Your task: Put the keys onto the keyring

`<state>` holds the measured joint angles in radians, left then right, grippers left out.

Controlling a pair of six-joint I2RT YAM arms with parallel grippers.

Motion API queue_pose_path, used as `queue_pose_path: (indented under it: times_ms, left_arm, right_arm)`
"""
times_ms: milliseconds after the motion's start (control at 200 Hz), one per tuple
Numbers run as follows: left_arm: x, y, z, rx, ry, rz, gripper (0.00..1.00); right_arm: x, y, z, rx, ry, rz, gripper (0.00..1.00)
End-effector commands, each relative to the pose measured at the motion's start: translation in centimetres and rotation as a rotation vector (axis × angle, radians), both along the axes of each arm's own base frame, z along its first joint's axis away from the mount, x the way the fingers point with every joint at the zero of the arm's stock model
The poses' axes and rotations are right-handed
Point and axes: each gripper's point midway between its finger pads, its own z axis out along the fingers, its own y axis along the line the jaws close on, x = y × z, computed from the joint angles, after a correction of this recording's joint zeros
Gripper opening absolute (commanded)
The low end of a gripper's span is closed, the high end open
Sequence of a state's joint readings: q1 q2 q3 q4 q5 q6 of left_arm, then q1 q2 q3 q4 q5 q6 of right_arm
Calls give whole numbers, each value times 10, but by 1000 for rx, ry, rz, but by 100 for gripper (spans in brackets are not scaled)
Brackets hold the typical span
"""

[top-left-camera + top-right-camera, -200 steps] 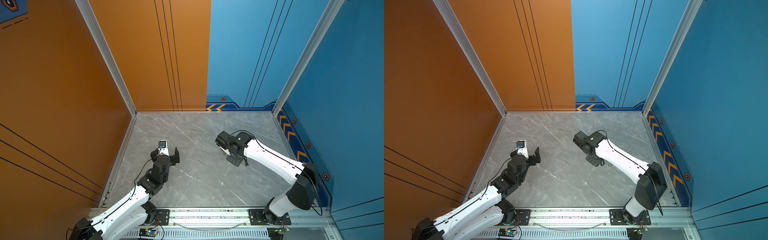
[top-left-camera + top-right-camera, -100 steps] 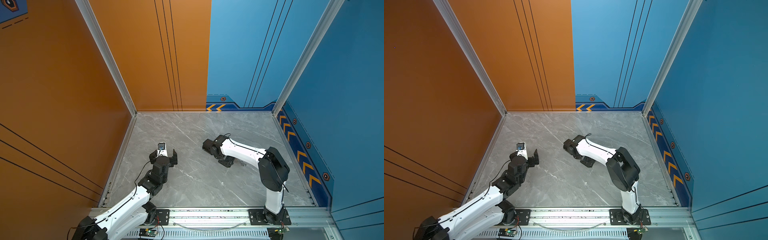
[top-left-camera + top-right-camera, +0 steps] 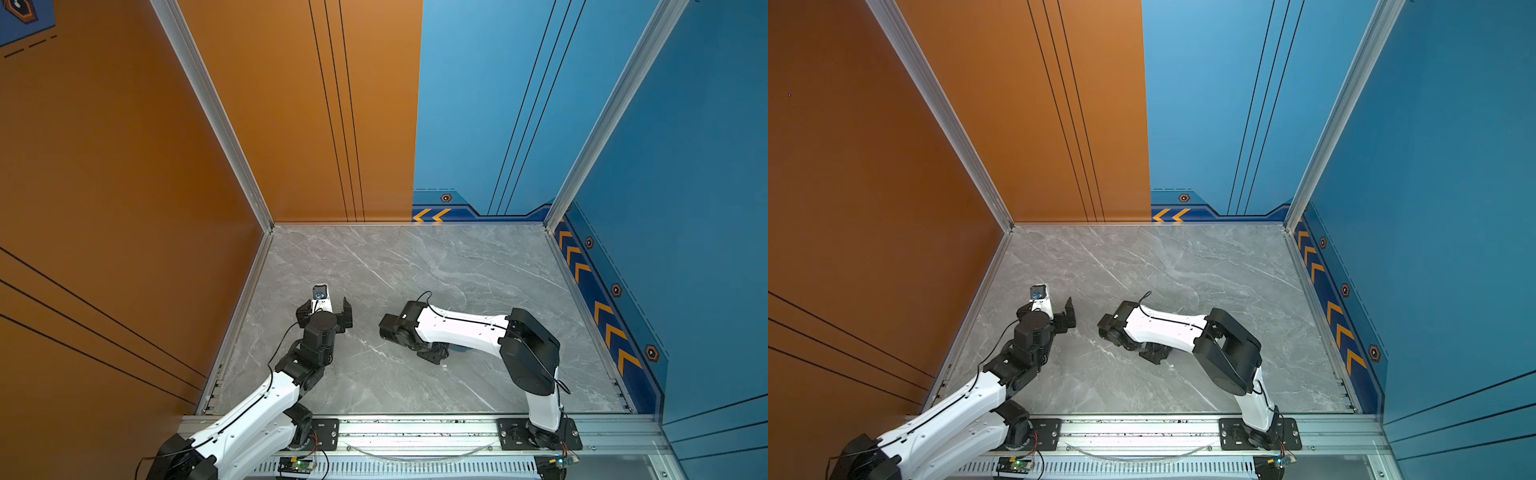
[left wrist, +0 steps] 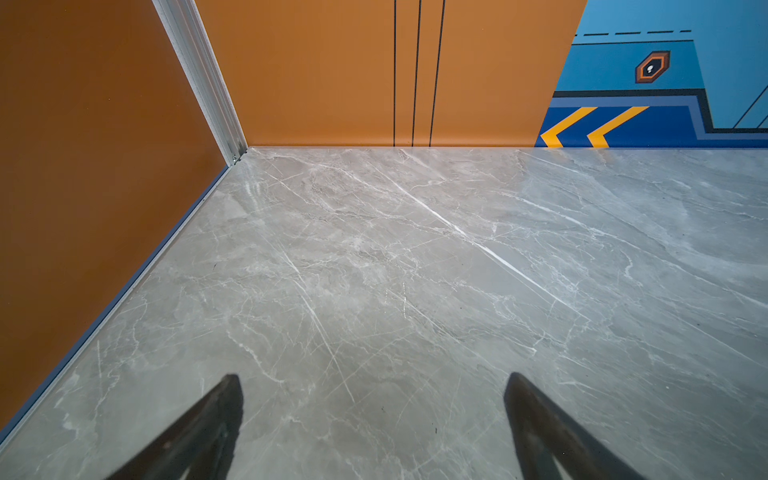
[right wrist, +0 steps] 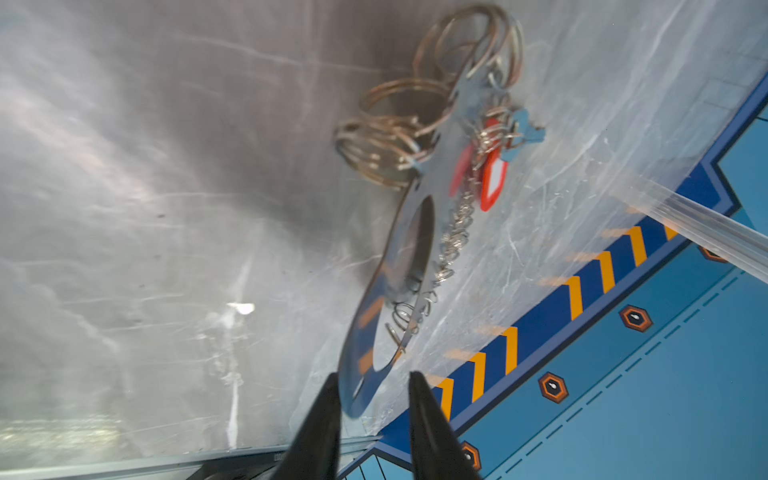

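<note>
In the right wrist view the keyring (image 5: 436,166) is a flat shiny band forming a hoop, edged with small silver rings (image 5: 457,232) and a bunch of larger split rings (image 5: 386,141). A red tag and a key hang at its far end. My right gripper (image 5: 374,375) is open, and the band's near end lies between the parted fingers, close to one of them. In both top views the right gripper (image 3: 434,355) (image 3: 1154,355) sits low on the table under its own arm, which hides the keyring. My left gripper (image 3: 326,307) (image 3: 1046,307) (image 4: 373,377) is wide open over bare table.
The grey marble table (image 3: 415,270) is walled in orange on the left and back left (image 3: 291,124), and in blue on the back right and right (image 3: 665,208). A metal rail (image 3: 415,428) with both arm bases runs along the front edge.
The right arm has folded back, its wrist swinging left and down towards the table, and its jaws have parted from shut. The left arm has barely moved.
</note>
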<state>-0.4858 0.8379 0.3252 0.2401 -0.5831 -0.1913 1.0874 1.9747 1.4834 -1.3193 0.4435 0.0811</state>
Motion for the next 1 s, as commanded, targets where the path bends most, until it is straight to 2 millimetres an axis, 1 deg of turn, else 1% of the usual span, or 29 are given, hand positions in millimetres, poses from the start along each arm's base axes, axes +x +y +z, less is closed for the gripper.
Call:
queue_pose_path:
  times_ms: [0, 60, 175, 230, 330, 455, 506, 596, 606, 626, 651, 661, 671, 676, 681, 691, 696, 706, 761, 821, 861, 931, 996]
  left_arm:
    - [0, 4, 1, -19, -18, 11, 98]
    - [1, 5, 1, -18, -19, 11, 98]
    - [2, 7, 4, 10, -22, 22, 98]
    - [2, 11, 5, 26, -27, 41, 98]
    - [2, 21, 8, 52, -39, 88, 98]
    - [5, 35, 8, 78, -37, 157, 98]
    - [6, 42, 9, 80, -41, 189, 98]
    - [13, 52, 8, 77, -42, 210, 98]
    - [14, 53, 8, 73, -43, 209, 98]
    - [16, 55, 8, 71, -41, 208, 98]
    - [19, 57, 7, 69, -38, 206, 98]
    - [20, 59, 7, 70, -38, 208, 98]
    - [21, 60, 6, 73, -35, 205, 98]
    - [21, 60, 6, 75, -34, 204, 98]
    - [22, 60, 6, 77, -33, 202, 98]
    - [23, 62, 5, 84, -29, 200, 98]
    - [24, 62, 4, 88, -28, 200, 98]
    - [25, 64, 4, 94, -27, 201, 98]
    - [33, 75, -1, 125, -12, 222, 98]
    - [42, 89, -11, 158, 31, 255, 98]
    - [50, 94, -19, 152, 52, 255, 98]
    - [64, 96, -33, 106, 56, 228, 98]
    - [77, 89, -36, 108, 36, 180, 98]
  right_arm:
    - [-15, 0, 12, 47, 26, -8, 42]
    - [-15, -4, 18, 65, 11, -15, 48]
    - [-12, -12, 28, 109, -16, -29, 52]
    - [-10, -15, 34, 154, -29, -41, 58]
    - [2, -22, 47, 254, -83, -86, 60]
    - [32, -41, 65, 390, -202, -194, 62]
    - [50, -54, 71, 430, -275, -244, 68]
    - [82, -85, 77, 497, -435, -341, 72]
    - [84, -87, 77, 505, -449, -345, 73]
    - [93, -100, 77, 515, -488, -386, 74]
    - [101, -110, 75, 536, -528, -414, 77]
    - [103, -111, 75, 542, -537, -418, 78]
    - [107, -118, 74, 554, -560, -436, 84]
    - [107, -118, 74, 554, -560, -436, 84]
    - [108, -119, 75, 561, -570, -439, 86]
    - [111, -123, 74, 569, -585, -450, 95]
    - [112, -124, 74, 573, -592, -454, 97]
    - [115, -127, 73, 584, -607, -461, 99]
    - [126, -140, 66, 642, -671, -476, 100]
    - [138, -155, 62, 685, -764, -475, 100]
    - [142, -163, 53, 708, -804, -462, 100]
    - [149, -175, 44, 757, -862, -482, 100]
    - [152, -185, 35, 807, -905, -497, 100]
